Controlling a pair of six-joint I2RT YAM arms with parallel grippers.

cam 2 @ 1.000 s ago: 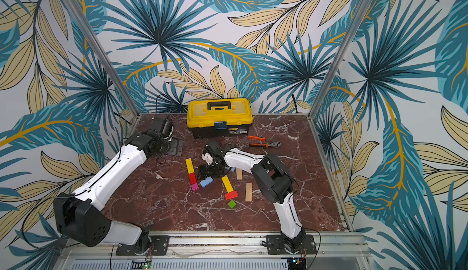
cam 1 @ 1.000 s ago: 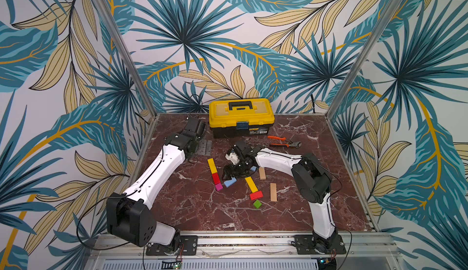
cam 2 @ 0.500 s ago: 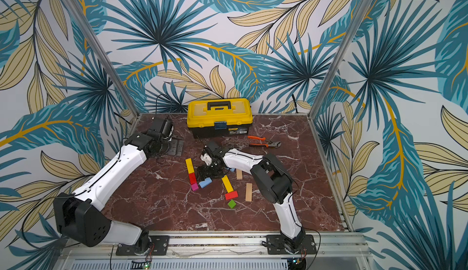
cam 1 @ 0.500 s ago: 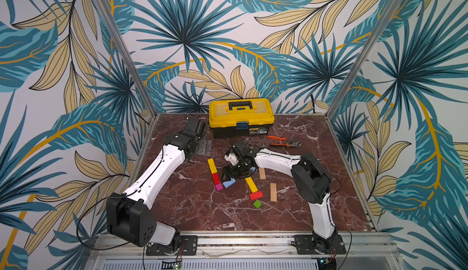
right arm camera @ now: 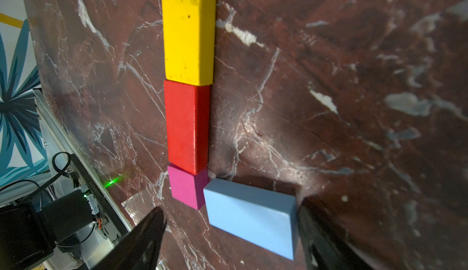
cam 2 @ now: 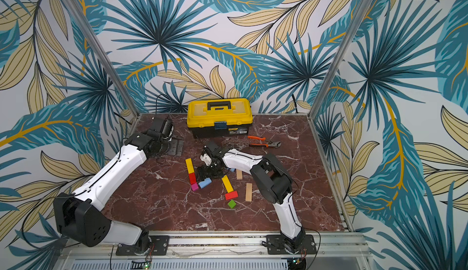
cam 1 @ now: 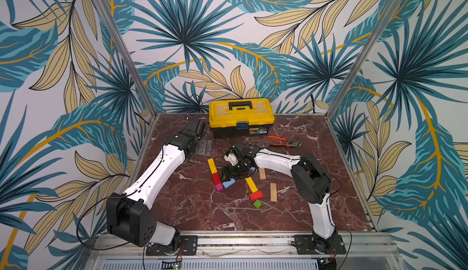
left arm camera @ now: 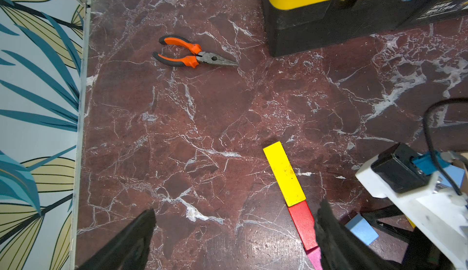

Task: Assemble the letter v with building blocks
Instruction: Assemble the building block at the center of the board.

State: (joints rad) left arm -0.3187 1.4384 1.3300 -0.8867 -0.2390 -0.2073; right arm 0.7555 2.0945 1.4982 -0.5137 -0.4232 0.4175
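Marble-patterned dark red tabletop (cam 1: 192, 205) is carrying a yellow plastic toolbox (cam 1: 241, 118) at its far edge. At far left the left gripper (left arm camera: 235, 208) is hanging wide open and empty. Mid-table the right gripper (right arm camera: 231, 206) is straddling the light-blue wooden block (right arm camera: 249, 218), jaws parted, not clamping. A yellow wooden bar (right arm camera: 188, 28), red wooden block (right arm camera: 187, 126) and magenta wooden cube (right arm camera: 184, 190) are lying end to end as the left stroke, the blue block sitting just right of the cube. The second stroke seems to be starting. Next, the right gripper probably needs to stay low and keep nudging the block against the cube.
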